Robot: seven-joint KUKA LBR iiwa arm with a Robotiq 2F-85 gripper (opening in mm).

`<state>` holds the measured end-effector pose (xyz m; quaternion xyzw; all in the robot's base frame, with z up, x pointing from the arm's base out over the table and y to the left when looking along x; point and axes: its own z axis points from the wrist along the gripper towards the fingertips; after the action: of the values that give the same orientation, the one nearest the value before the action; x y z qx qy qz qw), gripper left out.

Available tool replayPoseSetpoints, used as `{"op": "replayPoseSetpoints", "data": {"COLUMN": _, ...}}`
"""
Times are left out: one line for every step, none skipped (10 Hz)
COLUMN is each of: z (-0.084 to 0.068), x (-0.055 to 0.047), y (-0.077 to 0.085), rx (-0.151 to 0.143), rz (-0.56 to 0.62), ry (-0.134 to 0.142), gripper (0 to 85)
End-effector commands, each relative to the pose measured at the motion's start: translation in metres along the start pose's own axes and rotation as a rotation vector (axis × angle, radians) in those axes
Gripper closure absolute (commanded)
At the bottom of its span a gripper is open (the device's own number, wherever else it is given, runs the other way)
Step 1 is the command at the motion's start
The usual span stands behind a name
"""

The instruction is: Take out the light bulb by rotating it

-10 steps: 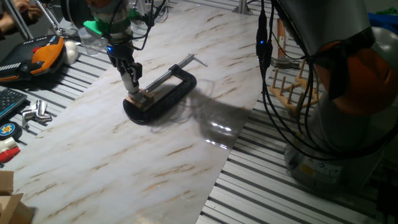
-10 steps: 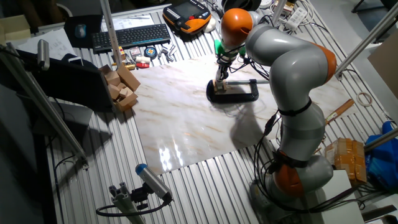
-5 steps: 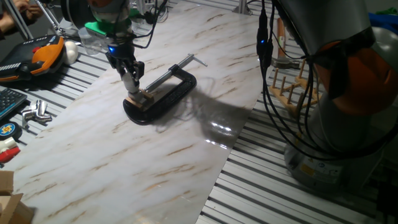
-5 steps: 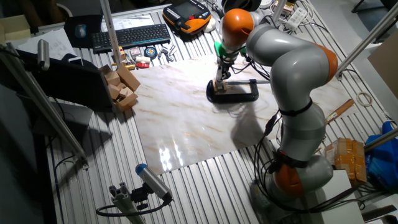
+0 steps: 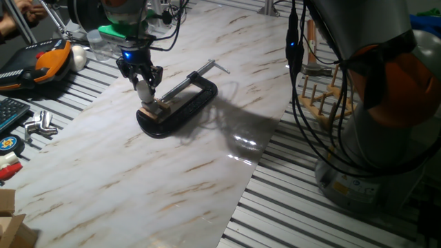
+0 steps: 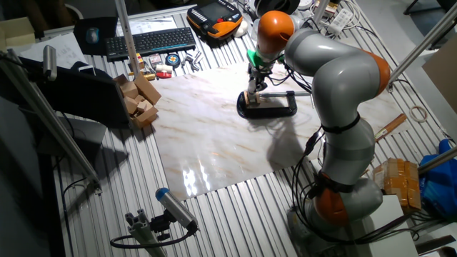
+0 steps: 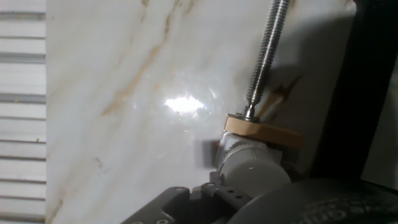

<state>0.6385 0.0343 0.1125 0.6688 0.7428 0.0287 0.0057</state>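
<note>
My gripper (image 5: 144,93) hangs over the left end of the black C-clamp (image 5: 187,102), shut on the small white light bulb (image 5: 143,87). Directly below the bulb the tan wooden socket block (image 5: 153,110) sits clamped in place. I cannot tell whether the bulb's base is clear of the socket. The other fixed view has the gripper (image 6: 250,91) at the left end of the C-clamp (image 6: 275,108). In the hand view the bulb (image 7: 249,163) fills the lower middle, just in front of the wooden block (image 7: 264,132) and the clamp's threaded screw (image 7: 266,56).
The clamp lies on a marble board (image 5: 138,172) over a slatted table. An orange-black pendant (image 5: 48,60) and a white egg-shaped object (image 5: 79,56) lie at the left. A wooden peg rack (image 5: 320,93) stands to the right. A keyboard (image 6: 150,41) and wooden blocks (image 6: 139,96) sit beyond.
The gripper has turned about its axis, with the bulb still between its fingers. The clamp and block have not moved.
</note>
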Motion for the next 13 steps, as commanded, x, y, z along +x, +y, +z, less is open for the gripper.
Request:
{"op": "replayPoseSetpoints", "data": {"z": -0.0005, "x": 0.0001, "y": 0.0, "rx": -0.004, "rz": -0.032, "ry": -0.002, "gripper": 85.0}}
{"op": "replayPoseSetpoints", "data": {"z": -0.0013, "x": 0.0002, "y": 0.0001, "rx": -0.003, "rz": -0.069, "ry": -0.006, "gripper": 85.0}}
{"op": "replayPoseSetpoints", "data": {"z": -0.0019, "x": 0.0001, "y": -0.0003, "rx": -0.006, "rz": -0.116, "ry": -0.007, "gripper": 85.0}}
{"op": "replayPoseSetpoints", "data": {"z": -0.0022, "x": 0.0002, "y": -0.0007, "rx": -0.01, "rz": -0.167, "ry": -0.003, "gripper": 85.0}}
{"op": "replayPoseSetpoints", "data": {"z": -0.0022, "x": 0.0005, "y": -0.0007, "rx": -0.011, "rz": -0.199, "ry": 0.001, "gripper": 85.0}}
{"op": "replayPoseSetpoints", "data": {"z": -0.0022, "x": 0.0005, "y": -0.0008, "rx": -0.011, "rz": -0.231, "ry": 0.001, "gripper": 85.0}}
{"op": "replayPoseSetpoints", "data": {"z": -0.0021, "x": 0.0004, "y": -0.0008, "rx": -0.009, "rz": -0.26, "ry": 0.0, "gripper": 85.0}}
{"op": "replayPoseSetpoints", "data": {"z": -0.0023, "x": 0.0002, "y": -0.0009, "rx": -0.006, "rz": -0.299, "ry": -0.004, "gripper": 85.0}}
{"op": "replayPoseSetpoints", "data": {"z": -0.0025, "x": 0.0002, "y": -0.001, "rx": -0.003, "rz": -0.338, "ry": -0.004, "gripper": 85.0}}
{"op": "replayPoseSetpoints", "data": {"z": -0.0027, "x": 0.0003, "y": -0.0009, "rx": -0.001, "rz": -0.374, "ry": -0.005, "gripper": 85.0}}
{"op": "replayPoseSetpoints", "data": {"z": -0.003, "x": 0.0004, "y": -0.0009, "rx": -0.001, "rz": -0.412, "ry": -0.006, "gripper": 85.0}}
{"op": "replayPoseSetpoints", "data": {"z": -0.0032, "x": 0.0004, "y": -0.0009, "rx": 0.003, "rz": -0.445, "ry": -0.008, "gripper": 85.0}}
{"op": "replayPoseSetpoints", "data": {"z": -0.0034, "x": 0.0003, "y": -0.001, "rx": 0.007, "rz": -0.468, "ry": -0.009, "gripper": 85.0}}
